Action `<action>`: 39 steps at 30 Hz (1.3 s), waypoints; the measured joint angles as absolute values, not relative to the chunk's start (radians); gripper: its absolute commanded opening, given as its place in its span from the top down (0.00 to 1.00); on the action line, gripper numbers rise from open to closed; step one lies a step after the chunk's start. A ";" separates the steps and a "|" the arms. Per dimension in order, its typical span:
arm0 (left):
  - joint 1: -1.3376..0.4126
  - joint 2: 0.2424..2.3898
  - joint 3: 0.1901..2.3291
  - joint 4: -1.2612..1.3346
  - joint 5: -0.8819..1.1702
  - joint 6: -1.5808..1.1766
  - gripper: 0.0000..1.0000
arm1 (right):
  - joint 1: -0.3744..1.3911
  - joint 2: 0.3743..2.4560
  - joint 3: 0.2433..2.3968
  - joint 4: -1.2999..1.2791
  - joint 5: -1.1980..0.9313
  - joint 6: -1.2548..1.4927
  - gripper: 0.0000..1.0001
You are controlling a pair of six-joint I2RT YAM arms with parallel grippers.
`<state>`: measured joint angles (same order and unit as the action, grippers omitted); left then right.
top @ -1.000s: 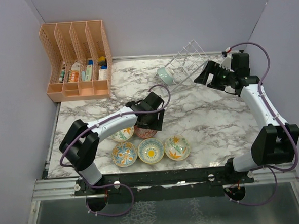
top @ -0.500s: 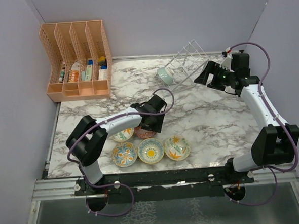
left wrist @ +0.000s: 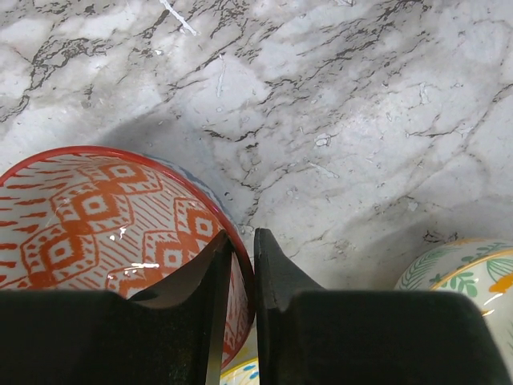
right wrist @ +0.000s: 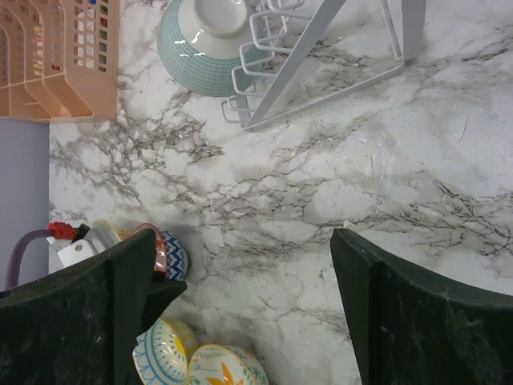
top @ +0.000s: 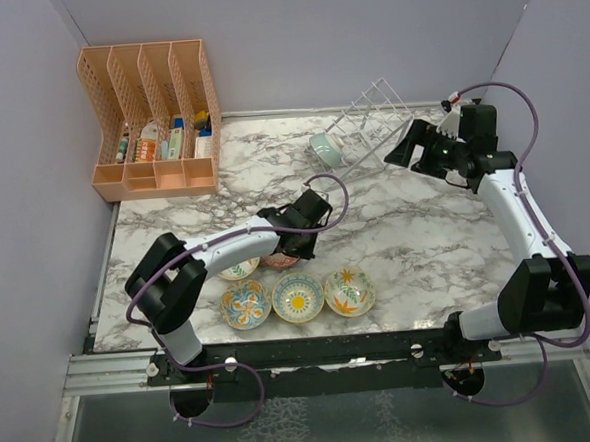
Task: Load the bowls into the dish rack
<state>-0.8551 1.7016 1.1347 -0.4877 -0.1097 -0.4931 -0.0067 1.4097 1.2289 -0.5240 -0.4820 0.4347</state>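
Red-patterned bowl (left wrist: 104,216) sits mouth-up on marble (left wrist: 361,120), at 12 o'clock of the yellow bowl (top: 298,297); left gripper (left wrist: 242,237) pinches its rim. Teal bowl (right wrist: 208,36) leans sideways against the dish rack (right wrist: 321,56); right gripper (right wrist: 242,241) gapes.

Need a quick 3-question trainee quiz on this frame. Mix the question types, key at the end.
1. True or false: the right gripper is shut on a bowl.
2. Which bowl's rim sits between the fingers of the left gripper?
A. yellow bowl
B. red-patterned bowl
C. blue-orange bowl
3. How many bowls rest against the wires of the dish rack?

Key:
1. False. Its fingers stand wide apart over bare marble.
2. B.
3. One, the teal bowl.
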 measured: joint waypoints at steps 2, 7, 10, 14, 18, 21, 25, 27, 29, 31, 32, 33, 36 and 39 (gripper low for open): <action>-0.857 1.702 1.137 -0.492 -0.115 -0.488 1.00 | -0.007 1.399 1.229 -0.528 -0.477 0.435 0.10; -0.856 1.703 1.219 -0.561 -0.125 -0.482 1.00 | -0.007 1.374 1.235 -0.553 -0.457 0.442 0.10; -0.848 1.703 1.349 -0.573 -0.129 -0.492 1.00 | -0.007 1.366 1.248 -0.565 -0.446 0.451 0.10; -0.820 1.684 1.511 -0.509 -0.096 -0.546 1.00 | -0.007 1.367 1.285 -0.575 -0.434 0.476 0.11; -0.734 1.640 1.542 -0.353 -0.015 -0.670 1.00 | -0.007 1.378 1.335 -0.573 -0.435 0.503 0.11; -0.640 1.626 1.497 -0.199 0.047 -0.807 1.00 | -0.007 1.401 1.379 -0.574 -0.435 0.516 0.11; -0.552 1.648 1.465 -0.032 0.072 -0.957 1.00 | -0.007 1.430 1.423 -0.574 -0.435 0.523 0.11; -0.537 1.665 1.441 0.087 0.082 -1.042 1.00 | -0.007 1.440 1.430 -0.575 -0.436 0.524 0.11; -0.536 1.684 1.413 0.218 0.088 -1.133 1.00 | -0.007 1.448 1.436 -0.575 -0.436 0.524 0.11; -0.537 1.716 1.391 0.345 0.089 -1.221 1.00 | -0.007 1.456 1.438 -0.576 -0.436 0.524 0.11; -0.537 1.736 1.383 0.408 0.089 -1.260 1.00 | -0.007 1.459 1.439 -0.577 -0.436 0.522 0.11; -0.537 1.761 1.372 0.476 0.089 -1.308 1.00 | -0.007 1.459 1.439 -0.579 -0.436 0.522 0.11; -0.538 1.834 1.354 0.627 0.083 -1.415 1.00 | -0.007 1.460 1.439 -0.581 -0.435 0.517 0.11; -0.538 1.908 1.346 0.766 0.059 -1.499 1.00 | -0.007 1.460 1.439 -0.583 -0.435 0.511 0.11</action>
<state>-0.5377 1.9076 1.3464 0.7658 0.0586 -1.4986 -0.0067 1.4597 1.4387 -0.5827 -0.4351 0.5106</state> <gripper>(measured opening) 0.047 0.888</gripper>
